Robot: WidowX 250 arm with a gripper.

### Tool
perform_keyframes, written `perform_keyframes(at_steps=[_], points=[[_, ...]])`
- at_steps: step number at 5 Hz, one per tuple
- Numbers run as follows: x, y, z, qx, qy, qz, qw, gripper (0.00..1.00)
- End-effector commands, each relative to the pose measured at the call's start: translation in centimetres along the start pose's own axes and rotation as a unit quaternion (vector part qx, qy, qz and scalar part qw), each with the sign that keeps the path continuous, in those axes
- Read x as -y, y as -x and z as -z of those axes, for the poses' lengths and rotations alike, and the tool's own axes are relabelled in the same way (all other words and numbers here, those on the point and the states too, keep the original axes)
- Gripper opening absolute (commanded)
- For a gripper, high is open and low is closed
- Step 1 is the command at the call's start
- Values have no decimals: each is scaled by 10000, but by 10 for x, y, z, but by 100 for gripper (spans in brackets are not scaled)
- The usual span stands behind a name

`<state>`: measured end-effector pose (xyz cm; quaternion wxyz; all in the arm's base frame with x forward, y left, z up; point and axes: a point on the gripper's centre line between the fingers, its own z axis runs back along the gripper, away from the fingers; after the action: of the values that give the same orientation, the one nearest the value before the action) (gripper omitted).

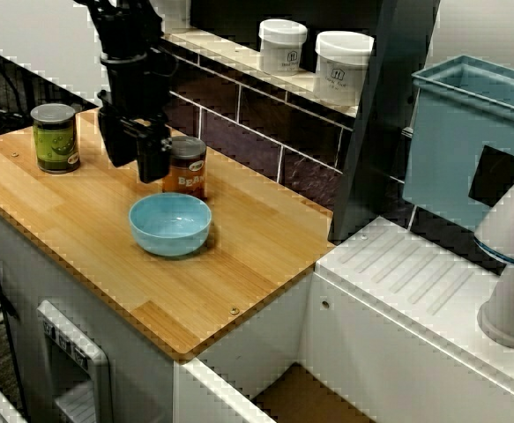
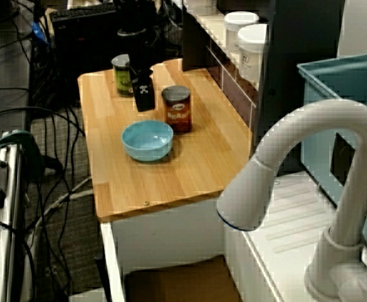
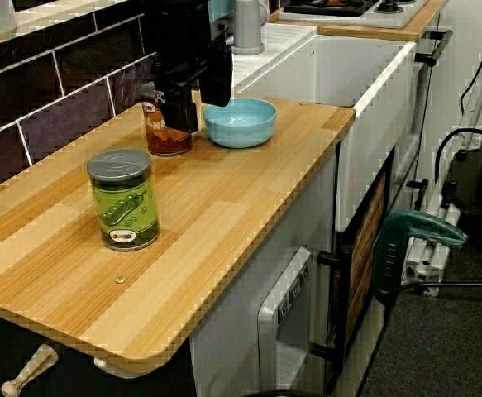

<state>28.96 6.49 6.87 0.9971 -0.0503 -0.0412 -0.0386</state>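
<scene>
Gripper hangs open just beside bean can; bowl sits near, green can well apart.

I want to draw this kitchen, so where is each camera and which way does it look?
View from the front: high up before the wooden counter, looking down towards the back tiles; the gripper shows beside the brown can.
View over the tap: at the sink end, behind the white tap, looking along the counter; the gripper shows far off.
View from the far end: low, near the green can, looking back towards the sink; the gripper shows.
Shared: all three show the blue bowl, both cans and the gripper.
</scene>
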Motion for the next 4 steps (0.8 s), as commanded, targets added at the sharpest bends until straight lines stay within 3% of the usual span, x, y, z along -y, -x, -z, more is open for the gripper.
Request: perform_keyframes(at_steps=[1,2,4], points=[[-26,22,-25,19,-253,519,9983,100],[-48,36,-27,79,-221,761,9968,100],[-70,46,-33,46,-363,1248,9915,100]])
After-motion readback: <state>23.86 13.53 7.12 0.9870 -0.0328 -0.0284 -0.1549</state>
